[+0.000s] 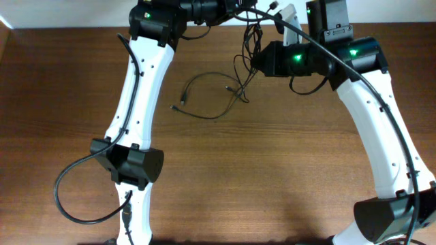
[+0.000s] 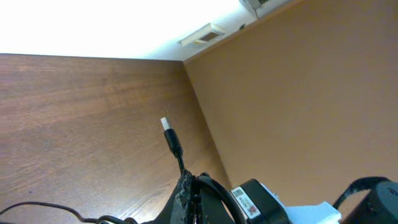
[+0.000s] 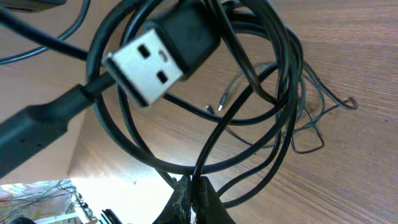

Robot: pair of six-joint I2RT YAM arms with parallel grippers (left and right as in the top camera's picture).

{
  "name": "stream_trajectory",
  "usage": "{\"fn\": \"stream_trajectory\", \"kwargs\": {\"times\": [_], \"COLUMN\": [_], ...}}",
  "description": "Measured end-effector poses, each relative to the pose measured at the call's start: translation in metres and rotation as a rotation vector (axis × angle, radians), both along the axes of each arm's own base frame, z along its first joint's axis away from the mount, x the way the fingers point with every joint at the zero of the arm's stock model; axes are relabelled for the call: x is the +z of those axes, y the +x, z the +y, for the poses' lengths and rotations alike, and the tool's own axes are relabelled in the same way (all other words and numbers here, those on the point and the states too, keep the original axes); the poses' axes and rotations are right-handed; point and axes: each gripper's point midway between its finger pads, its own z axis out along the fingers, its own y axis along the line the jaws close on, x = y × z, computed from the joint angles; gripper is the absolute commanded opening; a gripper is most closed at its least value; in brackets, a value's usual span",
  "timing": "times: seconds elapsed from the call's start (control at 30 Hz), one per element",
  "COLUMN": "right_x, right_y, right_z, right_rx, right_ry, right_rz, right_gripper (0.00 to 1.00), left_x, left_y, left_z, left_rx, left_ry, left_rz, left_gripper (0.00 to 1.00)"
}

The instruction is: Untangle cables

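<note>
The cables point(image 1: 246, 42) hang as a dark bunch between my two grippers at the table's far edge. In the left wrist view my left gripper point(image 2: 189, 185) is shut on one cord, and its short end with a silvery-tipped plug point(image 2: 169, 132) sticks up past the fingertips. From above, the right gripper is at the top centre. My right gripper point(image 3: 193, 185) is shut on a black cord in a bundle of loops point(image 3: 273, 93), with a large USB plug point(image 3: 149, 62) dangling close to the camera. Just to the right of the bunch is the right gripper point(image 1: 253, 62).
A thin loose cable point(image 1: 204, 90) lies in a curve on the wooden table point(image 1: 272, 170), with small plugs at its ends; it also shows below the loops as thin cable point(image 3: 305, 118). A brown wall point(image 2: 298, 93) rises behind the table.
</note>
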Motion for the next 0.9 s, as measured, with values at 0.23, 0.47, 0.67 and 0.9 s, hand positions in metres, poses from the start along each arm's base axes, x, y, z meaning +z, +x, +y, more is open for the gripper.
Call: {"fn": "stream_trajectory", "kwargs": {"times": [0.23,0.47,0.67,0.9], "right_x": [0.024,0.12,0.138,0.081], "right_y": [-0.024,-0.087,-0.112,-0.095], "right_z": [-0.031,-0.116,-0.164,-0.157], "right_rx": [-0.102,-0.329,-0.482,-0.404], "right_ry": [-0.106,-0.092,-0.1,-0.123], "right_rz": [-0.049,-0.283,-0.323,-0.077], "right_gripper": [0.04,0.04,0.04,0.07], "left_x": [-0.038,-0.085,-0.121,-0.122], "left_y": [0.026,0.013,0.004,0.007], "left_z": [0.053,0.086,0.134,0.143], "left_rx": [0.196,0.172,0.265,0.272], "left_ry": [0.178,0.481,0.777,0.852], "left_rz": [0.046,0.011,0.078,0.04], "left_gripper": [0.0,0.06,0.28,0.11]}}
